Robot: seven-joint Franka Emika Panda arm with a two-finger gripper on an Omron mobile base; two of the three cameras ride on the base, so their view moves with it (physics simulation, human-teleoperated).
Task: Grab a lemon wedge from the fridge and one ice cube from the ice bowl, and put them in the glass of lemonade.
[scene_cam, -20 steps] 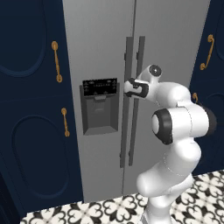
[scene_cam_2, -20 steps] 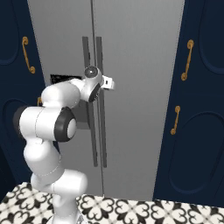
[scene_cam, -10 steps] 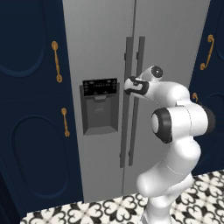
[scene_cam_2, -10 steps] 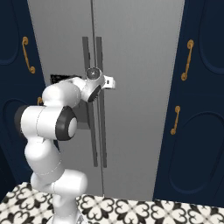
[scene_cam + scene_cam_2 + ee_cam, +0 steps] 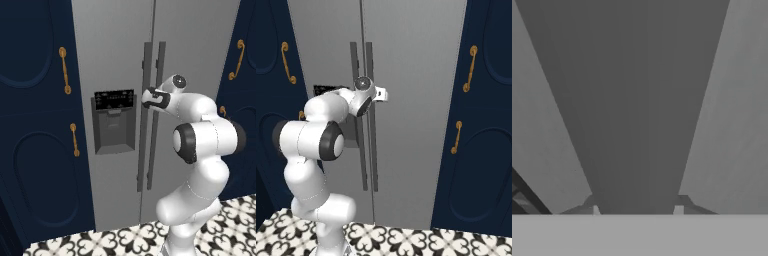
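Observation:
The fridge (image 5: 115,50) is a tall grey steel unit with both doors shut and two long dark vertical handles down the middle. My gripper (image 5: 147,98) is at chest height on the right handle (image 5: 146,60), shut on it. In the hand view the dark handle (image 5: 637,100) runs up from between the fingertips (image 5: 594,207), which press on its two edges, and my gripper (image 5: 637,209) is centred on it. From the right, the fridge (image 5: 416,60) stands behind my forearm. The lemon wedge, ice cube, ice bowl and glass of lemonade are out of view.
A black dispenser recess (image 5: 114,122) sits in the left door. Navy cabinets with brass handles (image 5: 35,125) (image 5: 486,125) flank the fridge on both sides. Patterned black-and-white floor tiles (image 5: 115,240) lie below, around the robot's base.
The jaws, open around the handle before, have closed onto it. The arm and the base have stayed where they were.

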